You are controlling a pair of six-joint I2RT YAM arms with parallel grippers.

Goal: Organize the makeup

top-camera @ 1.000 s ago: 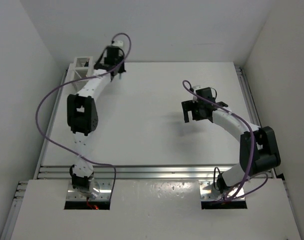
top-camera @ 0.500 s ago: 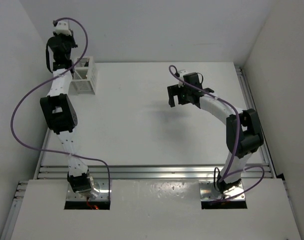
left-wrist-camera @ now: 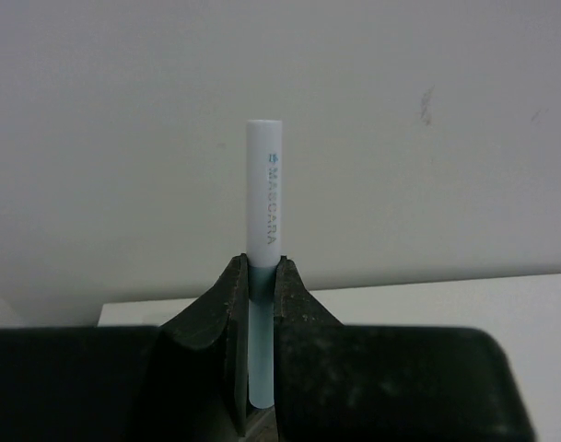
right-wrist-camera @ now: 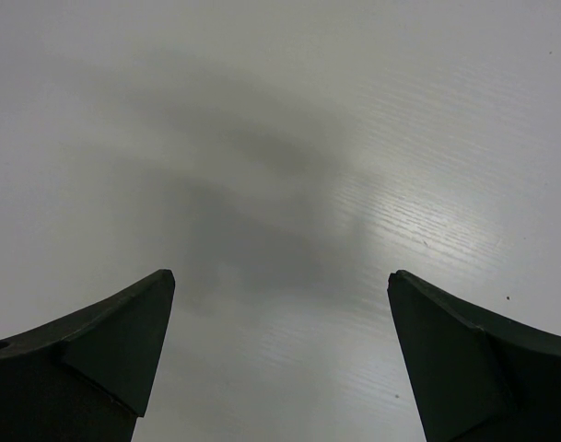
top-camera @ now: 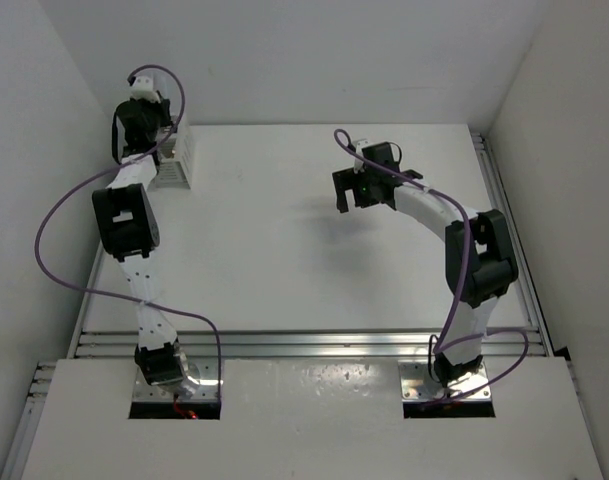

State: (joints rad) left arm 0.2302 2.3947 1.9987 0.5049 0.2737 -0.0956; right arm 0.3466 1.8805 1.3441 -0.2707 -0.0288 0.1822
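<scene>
My left gripper is shut on a light blue mascara stick with a white upper part, which stands upright between the jaws. In the top view the left gripper is raised at the far left corner, over the white slatted box; the stick does not show there. My right gripper is open and empty above bare table; in the top view it hangs over the far middle of the table. No other makeup sticks are in view.
The white table is walled on the left, back and right. The slatted box stands in the far left corner, partly hidden by the left arm. A metal rail runs along the near edge.
The left arm has swung from right of the box to the far left corner, then settled over the box. The right gripper has moved left and farther back.
</scene>
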